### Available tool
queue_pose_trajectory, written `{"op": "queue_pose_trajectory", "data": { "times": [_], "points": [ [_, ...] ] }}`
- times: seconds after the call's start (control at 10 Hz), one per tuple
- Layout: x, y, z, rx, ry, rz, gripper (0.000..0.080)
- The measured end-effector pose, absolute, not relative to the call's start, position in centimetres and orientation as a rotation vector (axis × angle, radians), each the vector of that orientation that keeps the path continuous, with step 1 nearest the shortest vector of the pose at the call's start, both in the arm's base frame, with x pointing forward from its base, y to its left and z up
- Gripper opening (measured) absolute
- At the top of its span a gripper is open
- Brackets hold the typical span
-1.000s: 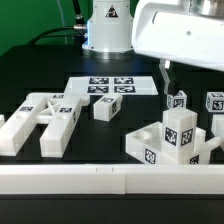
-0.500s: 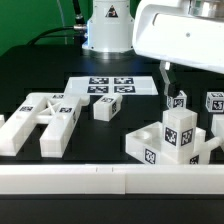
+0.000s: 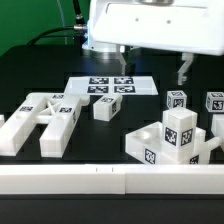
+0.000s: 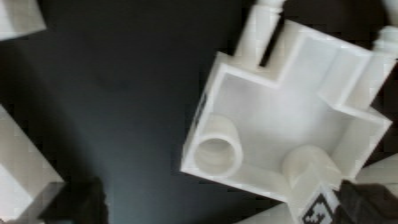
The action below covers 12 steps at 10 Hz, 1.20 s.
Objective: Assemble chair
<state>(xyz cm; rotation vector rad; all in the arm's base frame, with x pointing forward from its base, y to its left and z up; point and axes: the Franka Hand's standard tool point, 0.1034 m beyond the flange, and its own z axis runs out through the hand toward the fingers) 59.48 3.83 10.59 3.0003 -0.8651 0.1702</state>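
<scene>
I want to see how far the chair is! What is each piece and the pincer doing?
pincer: open, empty, up above the table.
H-shaped piece: lying flat, loose.
small block: standing alone by the marker board.
seat block: flat, a tagged block standing on it.

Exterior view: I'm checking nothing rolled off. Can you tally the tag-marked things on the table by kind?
Small loose blocks: 3
Large crossed frame piece: 1
Seat block cluster: 1
Marker board: 1
Total: 6

i read no words or numbers, only black-and-white square tags (image 3: 184,138) on the marker board (image 3: 148,85) and chair pieces (image 3: 150,136).
</scene>
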Motion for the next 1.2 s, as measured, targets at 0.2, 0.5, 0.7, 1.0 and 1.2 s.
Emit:
{"op": "queue_pose_trajectory", "data": {
  "times": [0.2, 0.5, 0.7, 1.0, 1.2],
  "points": [
    [59.4, 3.8, 10.5, 2.999, -0.866, 0.167, 0.0649],
    [55.2, 1.3, 9.4, 3.007, -0.833, 0.134, 0.0649],
    [52.6, -0.6, 8.7, 3.009, -0.807, 0.125, 0.0649],
    [52.6, -0.4, 8.6, 3.009, -0.805, 0.13, 0.0649],
    [52.6, -0.4, 8.5, 3.009, -0.805, 0.129, 0.0649]
  ]
}}
